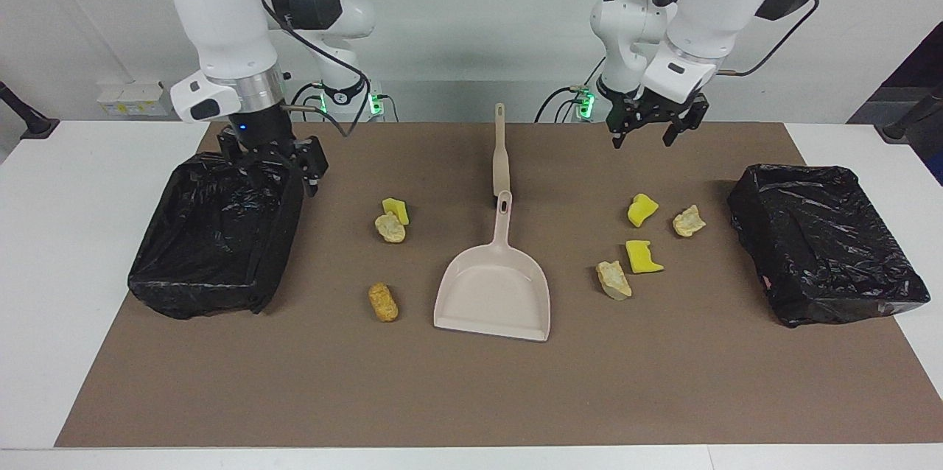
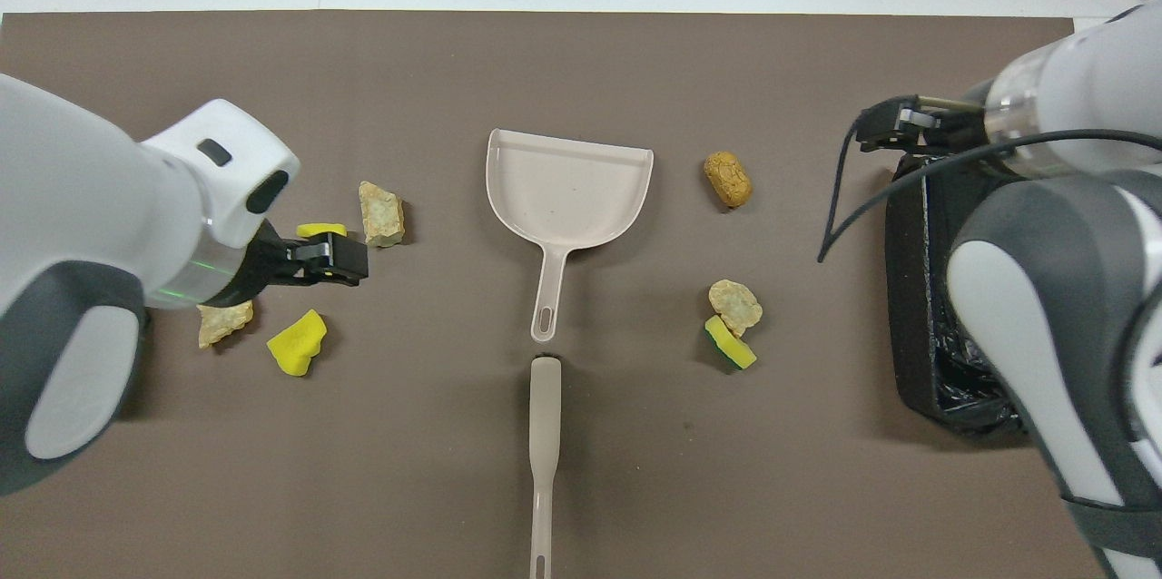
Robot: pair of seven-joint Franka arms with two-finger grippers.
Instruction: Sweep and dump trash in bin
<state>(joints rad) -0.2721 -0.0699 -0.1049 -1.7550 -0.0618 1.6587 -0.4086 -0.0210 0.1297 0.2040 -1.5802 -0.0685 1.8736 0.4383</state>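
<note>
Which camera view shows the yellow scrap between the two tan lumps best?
The facing view: the yellow scrap lies fully uncovered there. In the overhead view the raised left gripper covers most of it, leaving a thin yellow edge.

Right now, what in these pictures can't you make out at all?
- Overhead view: the left arm covers the bin at its end of the table completely, plus most of a yellow scrap and a little of a tan scrap.
- Overhead view: the right arm covers much of the other bin.
- Facing view: the right hand shows dark against that bin's black liner, so its outline is unclear.
</note>
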